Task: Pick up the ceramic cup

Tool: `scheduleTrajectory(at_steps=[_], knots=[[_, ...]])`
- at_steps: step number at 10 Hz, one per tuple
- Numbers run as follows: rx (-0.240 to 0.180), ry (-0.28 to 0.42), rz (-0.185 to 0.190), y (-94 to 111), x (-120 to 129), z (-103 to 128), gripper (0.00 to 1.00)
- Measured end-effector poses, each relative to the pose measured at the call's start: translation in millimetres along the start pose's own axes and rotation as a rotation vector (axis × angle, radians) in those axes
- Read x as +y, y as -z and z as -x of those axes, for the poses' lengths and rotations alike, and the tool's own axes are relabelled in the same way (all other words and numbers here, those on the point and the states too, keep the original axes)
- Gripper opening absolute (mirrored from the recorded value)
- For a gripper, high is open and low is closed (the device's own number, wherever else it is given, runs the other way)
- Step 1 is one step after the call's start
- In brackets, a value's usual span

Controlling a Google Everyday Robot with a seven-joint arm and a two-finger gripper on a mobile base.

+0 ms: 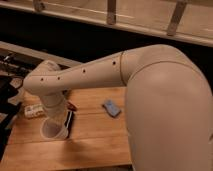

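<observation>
The ceramic cup (51, 129) is a small plain white cup at the left of the wooden table (100, 145), directly under my wrist. My gripper (62, 125) points down at the cup from above. A dark part of the gripper lies along the cup's right side. The white forearm hides the top of the cup. I cannot tell whether the cup rests on the table or hangs just above it.
A small blue object (112, 107) lies at the table's middle. A white flat item (32, 110) lies near the left edge, and a small red thing (73, 106) lies just behind the gripper. Dark equipment stands left of the table.
</observation>
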Motion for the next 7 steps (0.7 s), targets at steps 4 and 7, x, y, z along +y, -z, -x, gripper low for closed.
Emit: scheduleTrajectory(at_steps=[4, 7], knots=[[-0.004, 0.001, -0.005, 2.6, -0.1, 2.2, 0.20], [-0.011, 0.008, -0.010, 4.7, 2.2, 5.8, 0.20]])
